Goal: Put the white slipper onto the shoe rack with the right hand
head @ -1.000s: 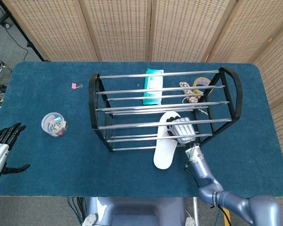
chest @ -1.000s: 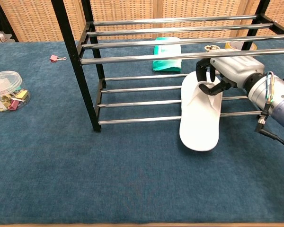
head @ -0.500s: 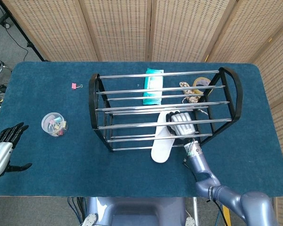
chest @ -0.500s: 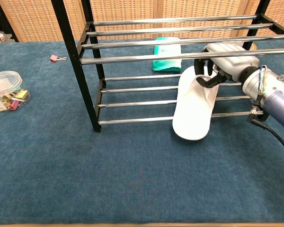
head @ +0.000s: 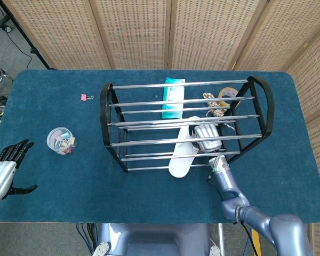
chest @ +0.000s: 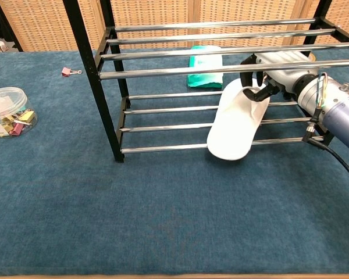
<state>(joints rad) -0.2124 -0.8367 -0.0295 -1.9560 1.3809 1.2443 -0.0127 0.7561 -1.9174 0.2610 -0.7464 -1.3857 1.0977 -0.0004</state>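
Note:
The white slipper (chest: 235,125) (head: 182,156) lies tilted across the lower rails of the black shoe rack (chest: 93,81) (head: 105,114), its heel end jutting past the front rail. My right hand (chest: 273,72) (head: 205,136) reaches in under the top shelf and grips the slipper's far end between curled fingers. My left hand (head: 4,169) hovers open at the table's left edge, far from the rack; the chest view does not show it.
A teal pack (head: 173,97) (chest: 206,65) and a roll of tape (head: 227,94) lie behind the rack. A clear tub of clips (head: 62,141) (chest: 8,112) stands at the left, and a pink clip (head: 86,97) (chest: 67,71) lies beyond it.
My right hand has pushed deeper into the rack with the slipper, which slid further onto the lower rails and swung its heel leftward. The left hand barely moved.

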